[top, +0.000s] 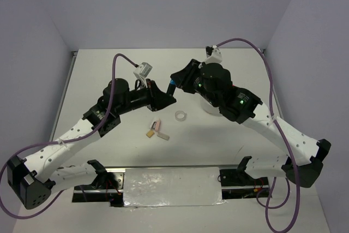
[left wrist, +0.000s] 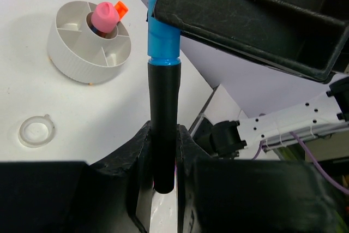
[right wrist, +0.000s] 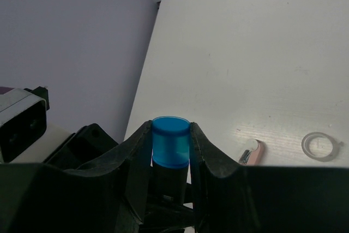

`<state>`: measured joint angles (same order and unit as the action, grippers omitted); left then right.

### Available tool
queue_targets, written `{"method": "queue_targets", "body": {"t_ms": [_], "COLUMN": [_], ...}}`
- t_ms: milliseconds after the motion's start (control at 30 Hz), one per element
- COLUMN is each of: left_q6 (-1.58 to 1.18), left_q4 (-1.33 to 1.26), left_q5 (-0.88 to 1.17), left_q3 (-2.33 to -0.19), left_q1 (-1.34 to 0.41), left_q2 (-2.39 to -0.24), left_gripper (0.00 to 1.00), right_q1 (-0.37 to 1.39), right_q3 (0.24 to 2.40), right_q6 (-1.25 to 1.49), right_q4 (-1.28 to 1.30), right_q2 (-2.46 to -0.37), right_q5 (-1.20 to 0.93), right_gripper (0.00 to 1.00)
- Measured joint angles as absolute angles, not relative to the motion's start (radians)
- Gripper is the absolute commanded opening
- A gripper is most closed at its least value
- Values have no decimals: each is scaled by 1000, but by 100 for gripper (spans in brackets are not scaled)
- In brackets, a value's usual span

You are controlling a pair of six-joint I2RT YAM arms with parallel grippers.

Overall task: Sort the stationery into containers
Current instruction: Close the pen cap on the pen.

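Note:
A black marker (left wrist: pixel 163 107) with a blue cap (left wrist: pixel 162 39) hangs in the air between both arms. My left gripper (left wrist: pixel 163 151) is shut on its black barrel. My right gripper (right wrist: pixel 170 137) is shut on the blue cap (right wrist: pixel 170 140). From above, the two grippers meet at the marker (top: pixel 172 87) over the table's middle. The round white tub (left wrist: pixel 65 53) with dividers holds a pink cylinder (left wrist: pixel 103 16) and an orange-tipped marker (left wrist: pixel 121 8). A clear tape ring (top: pixel 181 116) lies on the table, with a pink eraser (top: pixel 157 126) closer to the near edge.
A small tan piece (top: pixel 149 133) and a pale strip (top: pixel 163 136) lie beside the eraser. My right arm (top: pixel 229 96) covers most of the tub in the top view. The tape ring (right wrist: pixel 322 145) and eraser (right wrist: pixel 252 152) lie below my right gripper.

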<state>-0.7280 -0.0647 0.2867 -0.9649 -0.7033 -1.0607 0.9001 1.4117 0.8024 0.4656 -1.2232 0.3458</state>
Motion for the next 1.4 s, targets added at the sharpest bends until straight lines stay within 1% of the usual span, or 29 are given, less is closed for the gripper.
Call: {"method": "queue_targets", "body": {"t_ms": [167,400,500,667,933,1100,1400], "left_q6": [-701,-674,-656,-618,-525,-482,-439], "left_q4": [-50,-44,-37,50,156,204,245], "left_q5": [397,467,471,469,440,424,424], "left_q3": [-982,-1007,-1008,-1066,-1119,-1119,-1119], "left_q1": [-660,-644,-642,-636,-636,-636,-633], "left_q2": [-1063,-1065,-1065,-1079,-1084,-1084,-1084], "left_gripper": [0,0,0,0,0,0,0], "right_q1": [898,897,901,924,977,982,984], "right_q3": [1364,1315,1304,1317,1383,1417,1417], "right_q6": [806,834,854,878,895,901,912], "right_q4": [406,340,326,323,398,461,486], "right_q2": [-1190,-1140,-1138,-1162,-1194,-1225,-1235], "right_q5": [310,278,278,324,427,432,422], "right_gripper": [0,0,0,0,0,0,0]}}
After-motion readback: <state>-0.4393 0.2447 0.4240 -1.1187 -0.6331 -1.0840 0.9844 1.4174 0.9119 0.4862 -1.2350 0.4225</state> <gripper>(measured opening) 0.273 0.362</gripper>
